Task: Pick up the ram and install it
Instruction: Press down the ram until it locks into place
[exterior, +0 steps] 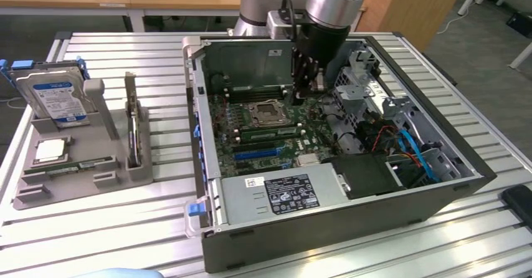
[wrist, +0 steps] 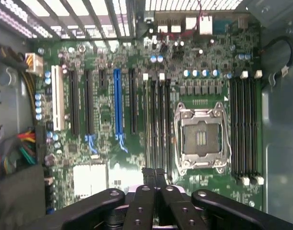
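My gripper (exterior: 304, 93) reaches down into the open computer case (exterior: 208, 166), just over the motherboard (exterior: 275, 144) beside the empty processor socket (exterior: 266, 111). In the wrist view its black fingers (wrist: 154, 173) are pressed together with nothing between them, their tips over the end of the memory slots (wrist: 158, 120) next to the socket (wrist: 201, 139). A green ram stick (exterior: 79, 166) lies flat in the grey holder (exterior: 83, 184) at the exterior view's left. Whether a ram stick sits in the slots under the fingertips I cannot tell.
In the holder stand a hard drive with a blue-white label (exterior: 57, 100), a square silver processor chip (exterior: 50, 149) and an upright card (exterior: 131, 125). Inside the case are a power supply (exterior: 283, 194), a drive cage (exterior: 370, 94) and blue cables (exterior: 415, 153). Case walls surround the gripper.
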Controlling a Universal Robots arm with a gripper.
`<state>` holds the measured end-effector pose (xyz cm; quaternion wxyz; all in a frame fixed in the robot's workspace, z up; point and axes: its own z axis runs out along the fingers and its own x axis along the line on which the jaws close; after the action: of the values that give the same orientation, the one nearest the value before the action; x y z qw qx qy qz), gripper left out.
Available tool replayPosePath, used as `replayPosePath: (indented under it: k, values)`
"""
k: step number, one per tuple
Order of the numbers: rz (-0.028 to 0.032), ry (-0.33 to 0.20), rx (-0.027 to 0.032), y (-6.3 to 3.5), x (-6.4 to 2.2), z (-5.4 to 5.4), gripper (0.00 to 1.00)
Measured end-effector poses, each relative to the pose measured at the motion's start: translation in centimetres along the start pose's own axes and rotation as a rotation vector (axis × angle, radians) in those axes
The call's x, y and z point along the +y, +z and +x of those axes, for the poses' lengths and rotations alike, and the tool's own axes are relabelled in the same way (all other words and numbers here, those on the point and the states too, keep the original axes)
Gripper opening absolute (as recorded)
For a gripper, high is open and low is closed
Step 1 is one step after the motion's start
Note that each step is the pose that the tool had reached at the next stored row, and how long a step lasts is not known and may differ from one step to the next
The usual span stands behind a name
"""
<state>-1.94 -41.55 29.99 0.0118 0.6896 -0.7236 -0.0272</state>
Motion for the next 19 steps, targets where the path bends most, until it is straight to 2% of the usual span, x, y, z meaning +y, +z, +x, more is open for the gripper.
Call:
replayPosePath:
  k: [5,14,19]
  values:
    - [0.0003,-0.012,0.0004,-0.04,-1.06,-0.1,0.10]
    - [0.0123,-0.045,0.0018,0.35,-1.36,-0.1,0.10]
    - [0.0146,-0.062,0.0025,0.82,-1.48,-0.1,0.10]
